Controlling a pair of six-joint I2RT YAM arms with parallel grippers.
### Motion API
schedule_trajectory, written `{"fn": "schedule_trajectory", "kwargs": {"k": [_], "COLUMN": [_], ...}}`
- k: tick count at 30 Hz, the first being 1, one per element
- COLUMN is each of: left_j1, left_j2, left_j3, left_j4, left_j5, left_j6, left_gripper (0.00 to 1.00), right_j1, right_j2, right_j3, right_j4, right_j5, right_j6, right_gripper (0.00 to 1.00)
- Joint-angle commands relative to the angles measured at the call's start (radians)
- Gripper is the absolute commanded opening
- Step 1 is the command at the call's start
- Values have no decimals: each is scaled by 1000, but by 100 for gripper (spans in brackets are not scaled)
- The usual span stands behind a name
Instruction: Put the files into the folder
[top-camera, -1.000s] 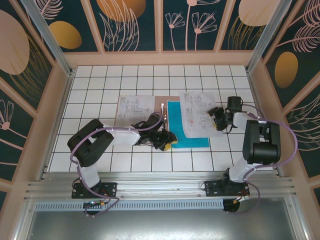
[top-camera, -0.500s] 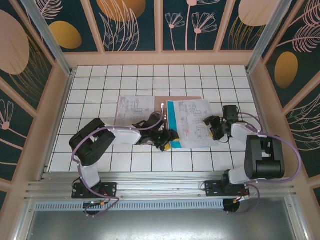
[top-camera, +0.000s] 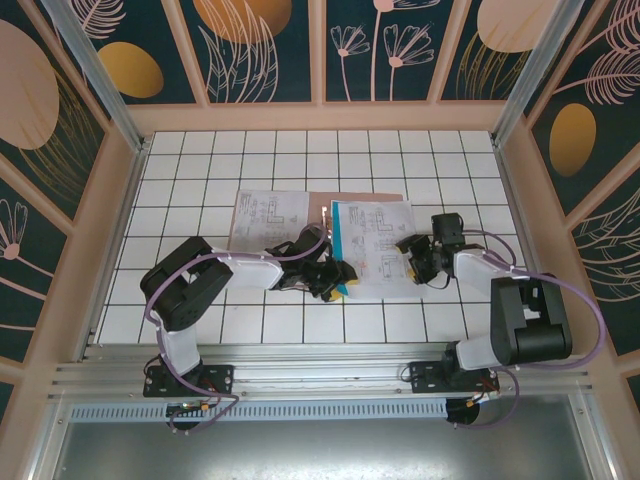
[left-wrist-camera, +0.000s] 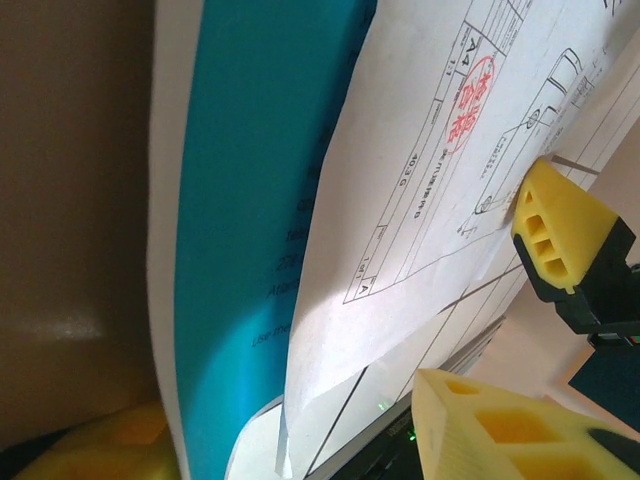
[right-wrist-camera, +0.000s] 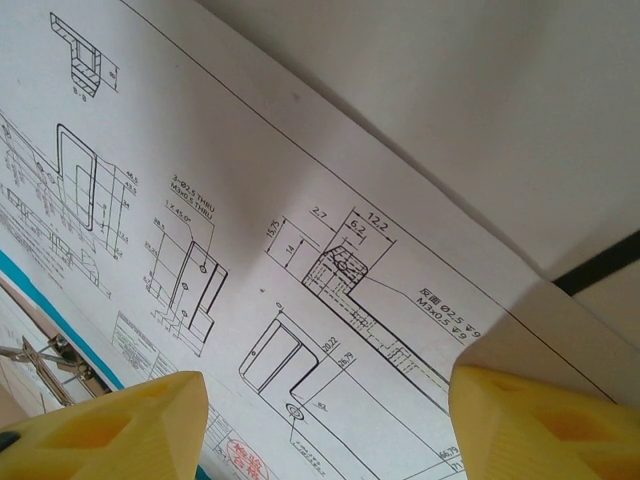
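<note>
white gridded tabletop | floral wall panels | aluminium front rail

Folder: mostly covered; brown strips show.
Teal sheet: largely under printed drawing.
Lettering: too small to read from above.

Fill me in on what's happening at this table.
The brown folder lies open. The right gripper, open, sits at the right edge of a white drawing sheet lying over the teal sheet on the folder's right half. The left gripper, open, is at their near edge. Another printed sheet lies on the left half.
</note>
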Motion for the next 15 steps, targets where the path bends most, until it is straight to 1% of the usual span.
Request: {"fn": "schedule_trajectory", "kwargs": {"k": [1,7,12,15], "left_j1": [-8,-8,-8,-7], "left_j2": [22,17,9,0], "left_j3": [14,13,13,12], "left_j4": [1,-10,-21,-28], "left_j5": [-5,-14,-23,-30], "left_j6": [6,12,18,21], "left_gripper": [48,45,45,48], "right_j1": [12,16,38,62], "right_j2": [-24,-53,-100,-96], "right_j3": [-16,-13,64,93], "right_j4": [-49,-25,-92,-108], "right_j5": [54,35,95,104], "right_j6": [50,96,67,57], "right_gripper": [67,67,67,67]}}
